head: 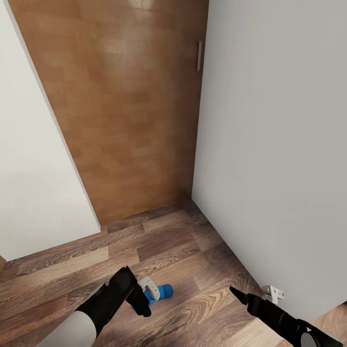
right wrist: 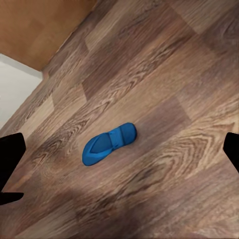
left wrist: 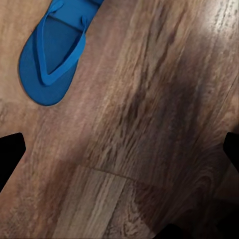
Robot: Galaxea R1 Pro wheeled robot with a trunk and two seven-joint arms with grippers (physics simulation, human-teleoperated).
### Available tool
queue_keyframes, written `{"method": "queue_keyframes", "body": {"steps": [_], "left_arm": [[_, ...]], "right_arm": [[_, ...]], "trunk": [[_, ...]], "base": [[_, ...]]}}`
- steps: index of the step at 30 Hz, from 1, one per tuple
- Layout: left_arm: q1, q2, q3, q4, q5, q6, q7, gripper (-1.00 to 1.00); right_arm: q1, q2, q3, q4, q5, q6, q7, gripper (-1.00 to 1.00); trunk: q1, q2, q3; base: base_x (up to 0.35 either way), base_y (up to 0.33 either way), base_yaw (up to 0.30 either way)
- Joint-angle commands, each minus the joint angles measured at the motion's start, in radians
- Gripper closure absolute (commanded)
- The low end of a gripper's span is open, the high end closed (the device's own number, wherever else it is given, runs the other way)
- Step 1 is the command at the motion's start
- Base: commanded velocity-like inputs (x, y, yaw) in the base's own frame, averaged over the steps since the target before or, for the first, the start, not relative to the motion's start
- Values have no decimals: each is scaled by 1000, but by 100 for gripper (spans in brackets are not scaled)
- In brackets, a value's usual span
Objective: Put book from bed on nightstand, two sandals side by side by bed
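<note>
A white wall (head: pixel 33 159) is seen at the far left of the head view, with a brown wood door (head: pixel 125 106) beside it and a second white wall (head: pixel 274 144) to the right; a small metal handle (head: pixel 199 55) is fixed at the door's right edge. The plank floor (head: pixel 193 250) lies below. The left gripper (head: pixel 140 301) is held low over the floor, and a blue sandal (head: pixel 161 292) is partly hidden just behind it. In the left wrist view the sandal (left wrist: pixel 52 55) is shown lying flat, strap up, beyond the fingers (left wrist: pixel 10 154), which are spread wide with nothing between them. The right gripper (head: pixel 241 295) is seen further right, near the wall. In its wrist view the sandal (right wrist: pixel 108 143) lies apart, and the fingers (right wrist: pixel 10 164) are spread wide and empty.
</note>
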Motion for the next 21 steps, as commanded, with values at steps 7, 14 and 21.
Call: {"method": "queue_keyframes", "body": {"steps": [7,14,21], "left_arm": [[0,-2,-1,-1,-11,2,-9,-100],[0,-1,0,-1,-11,3,-10,-100],[0,0,1,-1,-11,3,-11,-100]], "right_arm": [[-1,23,4,7,-10,-3,-6,-100],[0,69,5,9,-12,-5,-3,-100],[0,74,3,10,-15,-6,-1,-100]], "trunk": [[1,-1,-13],[4,-3,-40],[7,-4,-67]], "base": [[0,0,0],[0,0,0],[0,0,0]]}}
